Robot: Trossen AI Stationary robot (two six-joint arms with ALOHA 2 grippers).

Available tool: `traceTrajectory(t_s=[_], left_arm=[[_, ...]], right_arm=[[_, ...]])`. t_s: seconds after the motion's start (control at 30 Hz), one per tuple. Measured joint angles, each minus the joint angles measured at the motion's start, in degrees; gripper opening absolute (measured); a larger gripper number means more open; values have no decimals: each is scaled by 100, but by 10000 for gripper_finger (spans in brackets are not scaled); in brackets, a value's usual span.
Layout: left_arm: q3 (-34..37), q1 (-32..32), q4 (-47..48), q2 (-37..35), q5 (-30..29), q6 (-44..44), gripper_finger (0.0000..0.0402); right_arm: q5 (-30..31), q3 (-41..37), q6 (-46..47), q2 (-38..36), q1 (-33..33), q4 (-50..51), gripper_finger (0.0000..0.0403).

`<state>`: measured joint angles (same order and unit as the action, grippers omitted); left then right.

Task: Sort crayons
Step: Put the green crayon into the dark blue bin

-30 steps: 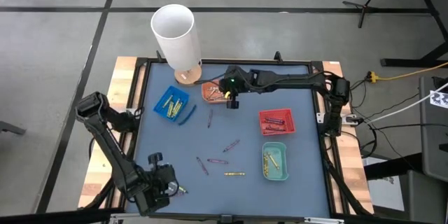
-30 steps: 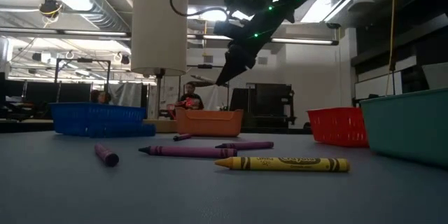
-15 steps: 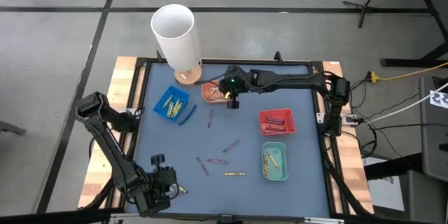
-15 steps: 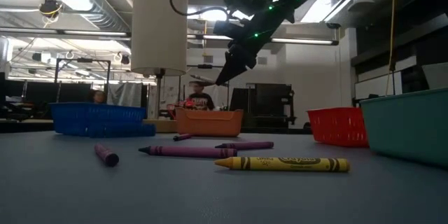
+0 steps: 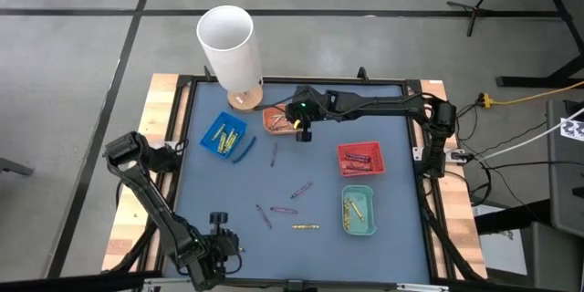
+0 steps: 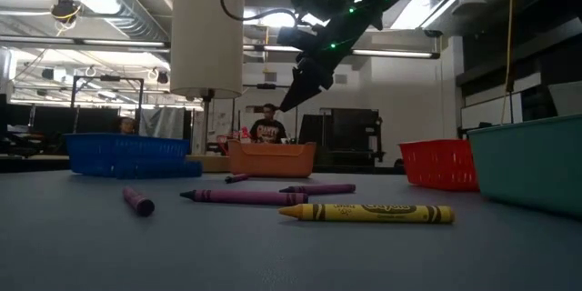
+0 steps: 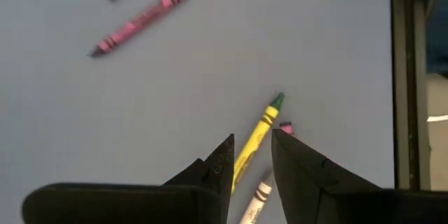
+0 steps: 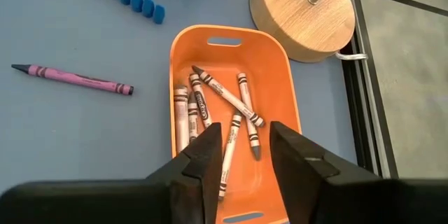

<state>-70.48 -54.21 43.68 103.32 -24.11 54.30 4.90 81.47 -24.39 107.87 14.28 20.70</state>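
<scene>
over the orange tray (image 8: 287,122), right fingers (image 8: 210,155) apart, seemingly empty.

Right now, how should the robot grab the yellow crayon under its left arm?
Take the yellow crayon by the middle of its stick, from straight above. It lies flat, with other crayons close by its end. The left end effector hangs open over it, a finger on each side.

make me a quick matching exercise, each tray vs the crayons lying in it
Trays:
1. orange tray
2. blue tray
3. red tray
4. green tray

Contents:
a. purple crayons
b. yellow crayons, at the table's right side
c. pale grey-white crayons
d. yellow crayons, at the table's left side

Pairs: 1-c, 2-d, 3-a, 4-b
</scene>
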Motion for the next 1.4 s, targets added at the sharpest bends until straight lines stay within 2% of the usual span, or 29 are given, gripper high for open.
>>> traceTrajectory(t_s=[0.17, 0.4, 0.67, 0.8, 1.0, 1.17, 1.4], left_arm=[[0, 128, -19, 203, 500, -35, 80], [0, 308, -65, 292, 676, -426, 80], [16, 492, -86, 322, 1172, -901, 80], [238, 593, -299, 324, 1566, -994, 80], [446, 693, -364, 322, 1598, -997, 80], [679, 712, -753, 310, 1940, -1117, 80], [717, 736, -746, 305, 1903, -1145, 80]], right_arm=[[-1, 0, 7, 0, 0, 1, 119], [0, 0, 7, 0, 0, 24, 119], [0, 0, 9, 0, 0, 42, 120], [-1, 0, 9, 0, 0, 44, 120], [0, 0, 9, 0, 0, 44, 120], [-1, 0, 9, 0, 0, 44, 120], [0, 0, 9, 0, 0, 44, 120]])
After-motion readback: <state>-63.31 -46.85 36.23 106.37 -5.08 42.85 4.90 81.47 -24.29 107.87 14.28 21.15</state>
